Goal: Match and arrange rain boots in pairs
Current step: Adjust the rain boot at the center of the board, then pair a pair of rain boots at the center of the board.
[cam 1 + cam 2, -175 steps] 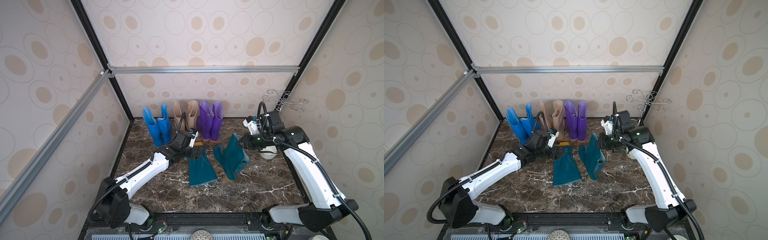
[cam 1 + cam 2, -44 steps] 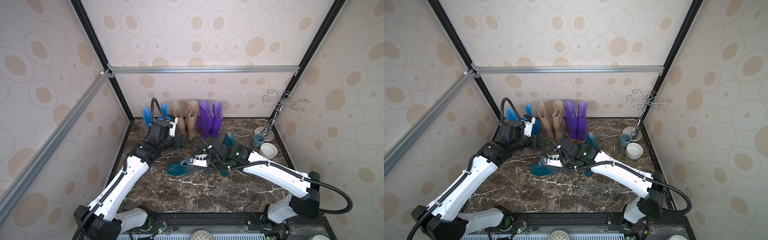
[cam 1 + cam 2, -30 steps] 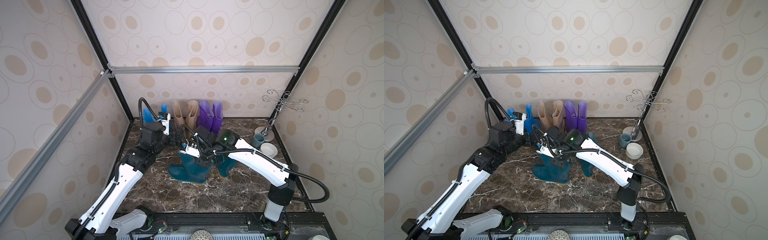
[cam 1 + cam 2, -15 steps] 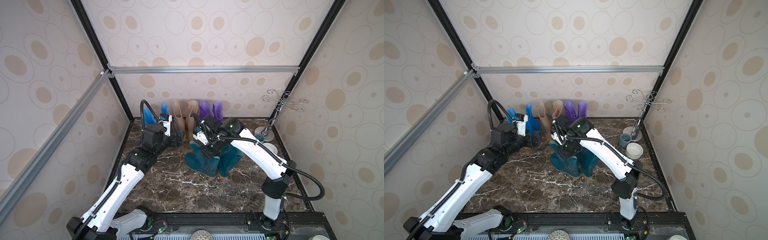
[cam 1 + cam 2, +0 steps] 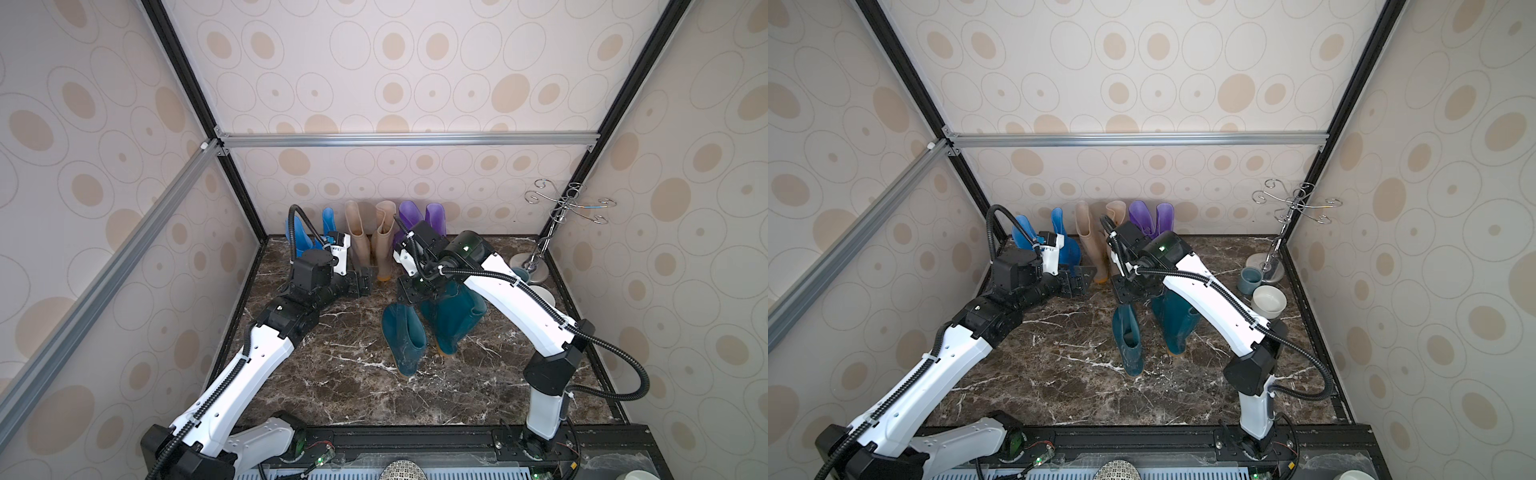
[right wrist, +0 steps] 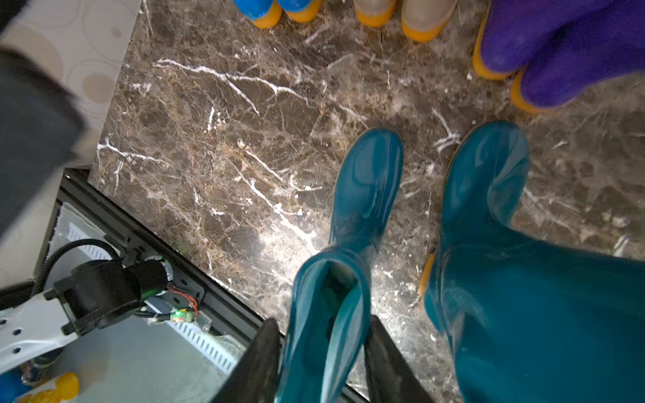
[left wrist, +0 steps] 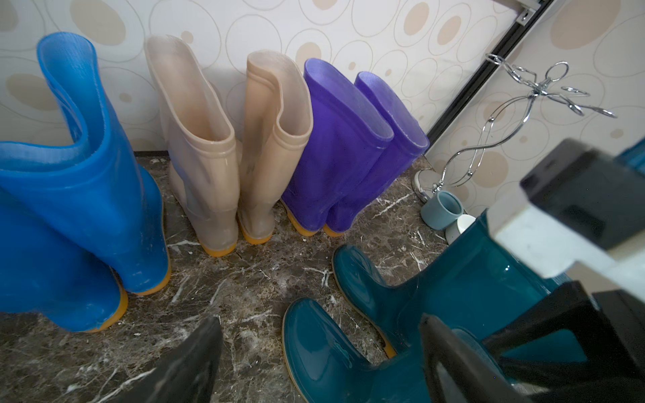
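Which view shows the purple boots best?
The left wrist view: both purple boots show rim to sole. In both top views the right arm hides their lower parts; the right wrist view shows only feet.

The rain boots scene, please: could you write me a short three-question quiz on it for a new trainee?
1. True or false: both dark teal boots stand upright on the marble floor.
2. Fill the gap: along the back wall, from the robot's left, the pairs run blue boots, ____, purple boots.
3. The fingers of the right gripper stand on either side of the top of: A) one of the purple boots; B) one of the dark teal boots; C) the grey-blue cup.

Key: 1 true. 2 beige boots. 3 B.
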Available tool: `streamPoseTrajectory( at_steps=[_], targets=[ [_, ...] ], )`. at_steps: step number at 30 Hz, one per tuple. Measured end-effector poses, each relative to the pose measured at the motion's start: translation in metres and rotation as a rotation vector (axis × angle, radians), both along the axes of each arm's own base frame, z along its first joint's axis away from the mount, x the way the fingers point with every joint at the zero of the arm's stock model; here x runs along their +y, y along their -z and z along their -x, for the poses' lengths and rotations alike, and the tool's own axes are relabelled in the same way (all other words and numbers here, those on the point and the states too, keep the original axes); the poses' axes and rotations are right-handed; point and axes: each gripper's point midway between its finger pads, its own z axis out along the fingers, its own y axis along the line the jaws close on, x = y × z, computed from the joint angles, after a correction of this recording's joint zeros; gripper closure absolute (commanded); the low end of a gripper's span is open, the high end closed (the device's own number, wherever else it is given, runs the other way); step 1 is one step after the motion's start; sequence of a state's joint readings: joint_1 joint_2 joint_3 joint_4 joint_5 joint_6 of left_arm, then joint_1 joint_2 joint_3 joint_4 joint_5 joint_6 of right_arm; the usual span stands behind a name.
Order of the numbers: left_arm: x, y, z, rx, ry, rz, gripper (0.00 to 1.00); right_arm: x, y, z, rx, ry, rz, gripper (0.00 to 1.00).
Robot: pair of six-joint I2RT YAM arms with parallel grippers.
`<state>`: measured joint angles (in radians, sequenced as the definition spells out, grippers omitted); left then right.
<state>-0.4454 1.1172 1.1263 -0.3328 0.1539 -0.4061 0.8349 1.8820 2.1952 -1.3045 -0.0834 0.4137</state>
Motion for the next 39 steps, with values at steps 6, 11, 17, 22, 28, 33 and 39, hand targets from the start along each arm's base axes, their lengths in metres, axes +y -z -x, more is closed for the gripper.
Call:
streamPoseTrajectory(
  at_steps=[6,11,17,22,28,33,39],
  targets=[
    [-0.013,0.005,0.008,0.026,0.057,0.016,0.15,-0.002,-0.028,-0.014,-0.134,0.009,-0.043,0.38],
    [-0.029,0.013,0.021,0.06,0.111,0.009,0.15,-0.024,-0.072,-0.016,-0.285,0.024,-0.073,0.33],
    [-0.055,0.027,0.04,0.118,0.196,-0.014,0.14,-0.081,-0.091,-0.034,-0.372,0.143,-0.015,0.29],
    [-0.073,0.038,0.051,0.155,0.252,-0.038,0.14,-0.139,-0.055,-0.042,-0.308,0.251,0.116,0.26],
    [-0.084,0.051,0.052,0.196,0.27,-0.064,0.31,-0.176,-0.005,-0.037,-0.193,0.303,0.192,0.25],
    [-0.089,0.057,0.044,0.22,0.261,-0.074,0.69,-0.172,0.023,-0.038,-0.126,0.277,0.209,0.47],
    [-0.093,0.058,0.037,0.224,0.251,-0.082,1.0,-0.148,0.039,-0.041,-0.049,0.239,0.135,1.0]
  ],
)
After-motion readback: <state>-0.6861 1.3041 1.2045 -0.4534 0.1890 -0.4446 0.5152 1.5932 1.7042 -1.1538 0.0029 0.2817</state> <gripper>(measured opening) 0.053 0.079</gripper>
